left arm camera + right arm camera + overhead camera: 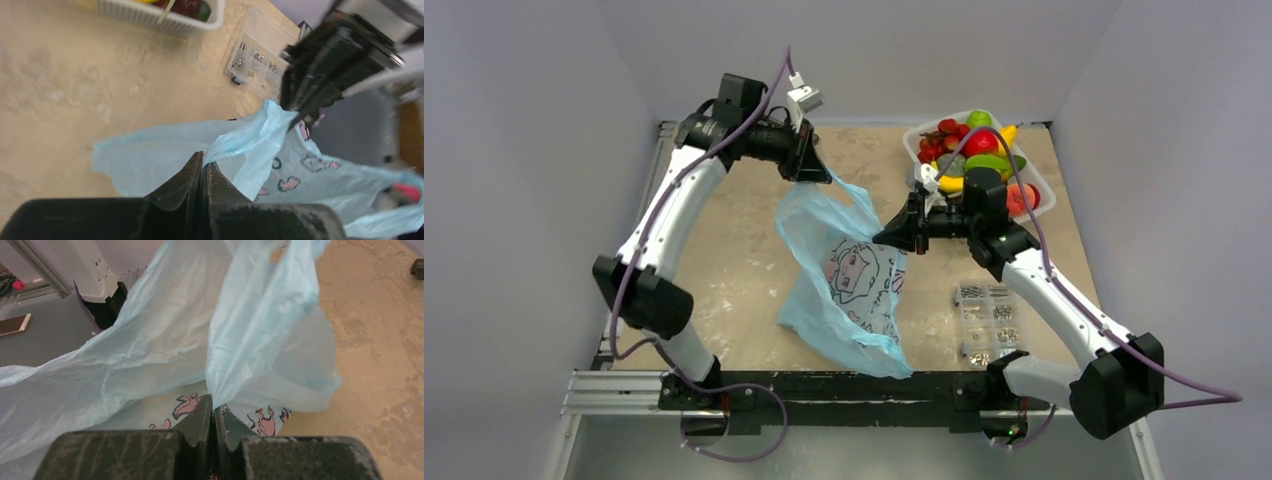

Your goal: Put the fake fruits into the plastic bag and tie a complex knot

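Plastic bag (822,232) held up above worktop (734,265), long axis far-to-near, mouth toward far edge; left hand (814,173) and right hand (887,237) each clamped tight on rim.

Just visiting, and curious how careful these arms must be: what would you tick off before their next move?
1. The left gripper shut on the bag: ok.
2. The right gripper shut on the bag: ok.
3. Bag mouth open enough for fruit: cannot tell.
4. The fruits in the bag: not ok, they sit in the basket.
5. The screw box apart from the bag: ok.
6. Knot tied: not ok.
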Controlling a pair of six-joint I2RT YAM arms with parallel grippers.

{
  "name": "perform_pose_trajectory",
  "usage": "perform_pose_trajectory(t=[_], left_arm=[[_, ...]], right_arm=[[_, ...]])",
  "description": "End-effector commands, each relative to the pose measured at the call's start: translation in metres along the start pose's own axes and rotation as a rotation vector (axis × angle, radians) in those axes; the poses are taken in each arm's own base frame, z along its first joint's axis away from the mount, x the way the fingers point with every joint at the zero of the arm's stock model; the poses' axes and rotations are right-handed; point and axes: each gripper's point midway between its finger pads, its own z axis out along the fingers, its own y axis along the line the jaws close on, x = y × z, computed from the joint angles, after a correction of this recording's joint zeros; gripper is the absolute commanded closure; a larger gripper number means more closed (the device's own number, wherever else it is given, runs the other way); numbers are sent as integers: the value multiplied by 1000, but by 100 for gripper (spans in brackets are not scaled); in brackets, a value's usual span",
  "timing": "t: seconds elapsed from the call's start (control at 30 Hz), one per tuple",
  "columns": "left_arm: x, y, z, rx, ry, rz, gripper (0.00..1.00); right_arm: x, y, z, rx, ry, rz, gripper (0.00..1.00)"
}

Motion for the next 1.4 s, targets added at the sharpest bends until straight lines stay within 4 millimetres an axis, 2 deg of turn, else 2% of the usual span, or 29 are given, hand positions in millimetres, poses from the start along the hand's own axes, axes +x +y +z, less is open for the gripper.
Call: perform_pose_trajectory(t=[0.0, 0.17, 0.23, 0.27, 0.37, 0.4, 0.5, 0.6, 0.63, 0.67, 0.73, 0.9, 1.0, 1.1, 1.2, 1.37], left_arm=[[54, 57, 24, -75, 99, -806, 100], [110, 91, 21, -121, 148, -1039, 100], [119, 96, 22, -90, 152, -1071, 100], [118, 98, 22, -80, 150, -1060, 95], [97, 102, 15, -69, 124, -925, 51], [86, 105, 8, -87, 116, -861, 43], [45, 121, -32, -209, 31, -661, 25], [10, 137, -89, -405, -149, -553, 21], [1, 132, -102, -469, -195, -514, 16], [1, 131, -119, -538, -231, -503, 12], [3, 110, -132, -615, -269, -496, 1], [44, 41, -100, -629, -176, -636, 0], [52, 12, -80, -588, -127, -594, 0], [66, 10, -66, -621, -73, -620, 0], [88, 23, -55, -710, 2, -666, 0], [97, 23, -23, -668, 91, -676, 0]], right_arm=[[-18, 6, -6, -12, -12, -163, 100], [-28, 12, -12, 10, -40, -188, 100], [-28, 9, -13, 43, -57, -171, 100], [-30, 8, -13, 59, -79, -154, 100], [-34, -4, -12, 138, -150, -13, 100], [-35, -8, -11, 160, -171, 42, 100], [-35, -35, -14, 306, -231, 213, 100], [-37, -59, -22, 419, -301, 370, 100], [-39, -64, -24, 449, -325, 415, 100], [-41, -67, -25, 466, -343, 453, 100], [-47, -73, -29, 502, -387, 503, 100], [-56, -86, -33, 559, -464, 617, 100], [-59, -87, -29, 552, -471, 635, 100], [-65, -84, -23, 524, -471, 619, 100], [-69, -80, -19, 502, -465, 600, 100], [-74, -78, -16, 492, -465, 570, 100]])
